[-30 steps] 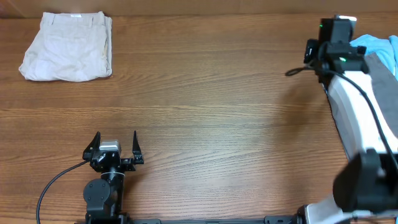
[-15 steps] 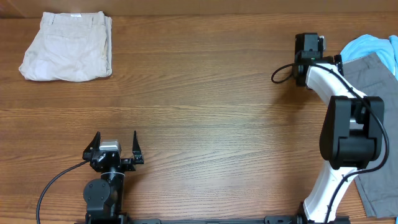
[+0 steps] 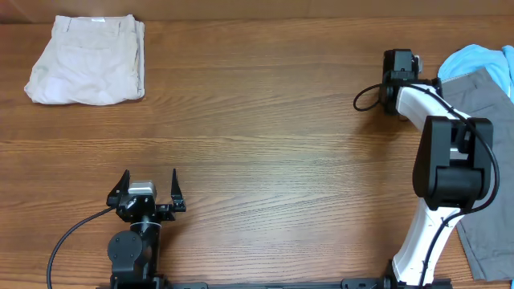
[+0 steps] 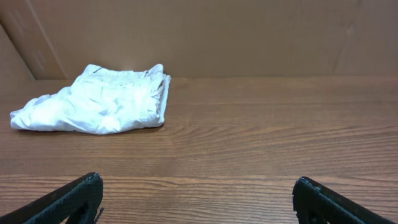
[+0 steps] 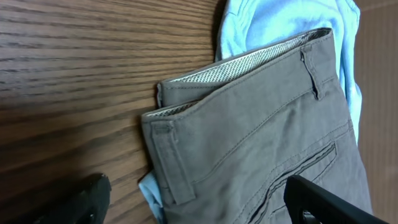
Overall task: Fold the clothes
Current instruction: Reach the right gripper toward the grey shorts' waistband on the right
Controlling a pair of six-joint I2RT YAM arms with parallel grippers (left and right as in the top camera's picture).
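Observation:
The grey shorts (image 3: 484,108) lie at the table's right edge, partly under the right arm, on a light-blue T-shirt (image 3: 480,58). In the right wrist view the shorts' waistband, belt loop and stitched pocket (image 5: 261,130) fill the frame, with the T-shirt (image 5: 280,25) behind them. My right gripper (image 5: 196,190) is open and empty, its fingers spread wide by the waistband corner; it also shows in the overhead view (image 3: 399,68). A folded white cloth lies at the far left, also in the left wrist view (image 4: 102,102). My left gripper (image 3: 150,189) is open and empty (image 4: 198,190).
A bare wooden table (image 3: 265,136) lies between the two piles. A brown wall (image 4: 205,34) backs the far edge. The right arm's white links (image 3: 438,120) and cable (image 3: 365,100) stand beside the grey shorts.
The right arm has swung off the grey shorts, its wrist moving left, then slightly right, so the shorts now show. The left arm has not moved.

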